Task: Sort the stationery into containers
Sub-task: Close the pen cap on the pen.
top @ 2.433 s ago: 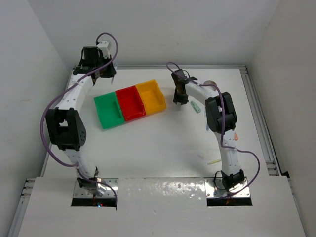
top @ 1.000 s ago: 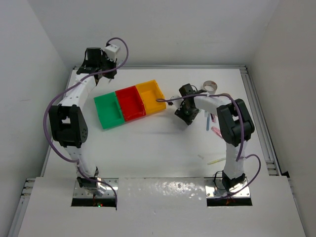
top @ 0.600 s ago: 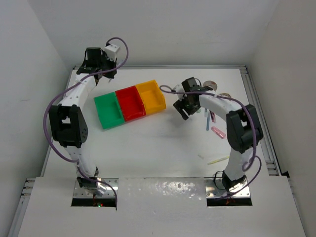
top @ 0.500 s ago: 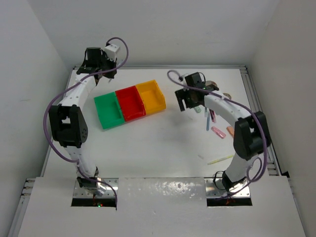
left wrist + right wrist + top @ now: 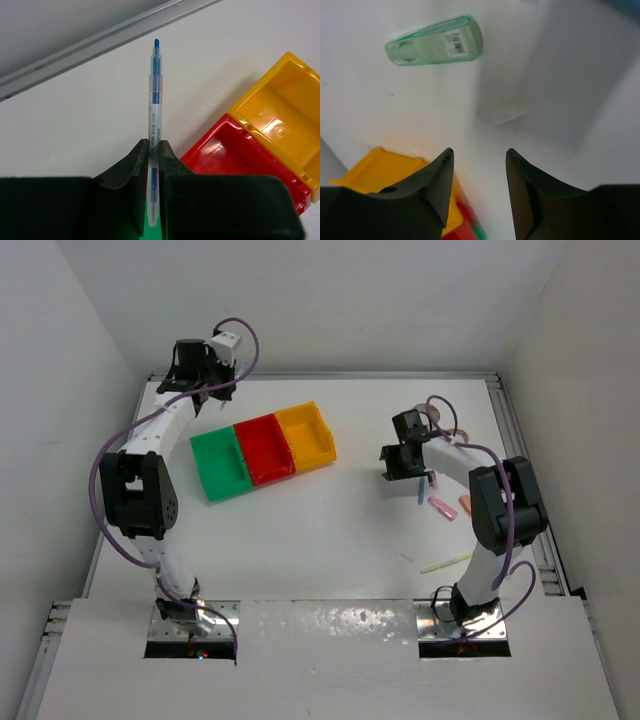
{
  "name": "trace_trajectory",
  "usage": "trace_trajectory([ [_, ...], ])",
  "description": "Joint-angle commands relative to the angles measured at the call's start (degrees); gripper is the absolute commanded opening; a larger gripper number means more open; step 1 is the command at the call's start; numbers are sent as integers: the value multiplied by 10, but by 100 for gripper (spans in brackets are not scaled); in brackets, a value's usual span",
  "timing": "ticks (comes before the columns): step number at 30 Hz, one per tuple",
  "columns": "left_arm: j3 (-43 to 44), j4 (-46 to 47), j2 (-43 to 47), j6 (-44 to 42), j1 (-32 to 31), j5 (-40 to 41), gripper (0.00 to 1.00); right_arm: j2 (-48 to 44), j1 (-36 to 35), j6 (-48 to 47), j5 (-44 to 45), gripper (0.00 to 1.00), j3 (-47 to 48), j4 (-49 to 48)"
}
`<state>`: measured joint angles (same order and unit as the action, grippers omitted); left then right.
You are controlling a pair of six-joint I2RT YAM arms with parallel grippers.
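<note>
Left end effector (image 5: 155, 150): clamped on a blue pen (image 5: 155, 95), whose tip sticks out well past the fingertips; held over the far-left corner of the tabletop (image 5: 320, 530), behind the bins.
Right end effector (image 5: 477, 162): jaws apart with nothing between them, over bare tabletop to the right of the bins.
Pale-green stick (image 5: 435, 42): lies flat on the tabletop ahead of the right end effector, apart from it.
Bins: 3 joined in a row left of centre, green bin (image 5: 222, 465), red bin (image 5: 265, 448), yellow bin (image 5: 306, 433).
Loose stationery: a thin blue stick (image 5: 421, 490), a pink stick (image 5: 440, 508) and a thin yellow pen (image 5: 445, 563) lie on the tabletop by the right arm.
</note>
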<state>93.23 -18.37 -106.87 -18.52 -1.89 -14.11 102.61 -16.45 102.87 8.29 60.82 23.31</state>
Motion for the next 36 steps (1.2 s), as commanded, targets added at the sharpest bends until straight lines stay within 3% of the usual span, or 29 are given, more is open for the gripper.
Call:
trace_trajectory([
  [1, -4, 25, 34, 11, 1, 8, 0, -5, 2, 136, -8, 44, 62, 83],
  [29, 5, 17, 33, 18, 1, 15, 0, 87, 10, 145, -22, 43, 79, 126],
  [32, 2, 16, 35, 19, 1, 13, 0, 99, 10, 131, -5, 38, 86, 144],
  [35, 1, 15, 38, 20, 1, 9, 0, 104, 12, 116, -1, 23, 76, 147],
  [36, 1, 15, 38, 19, 1, 9, 0, 103, 11, 113, -1, 13, 69, 146],
])
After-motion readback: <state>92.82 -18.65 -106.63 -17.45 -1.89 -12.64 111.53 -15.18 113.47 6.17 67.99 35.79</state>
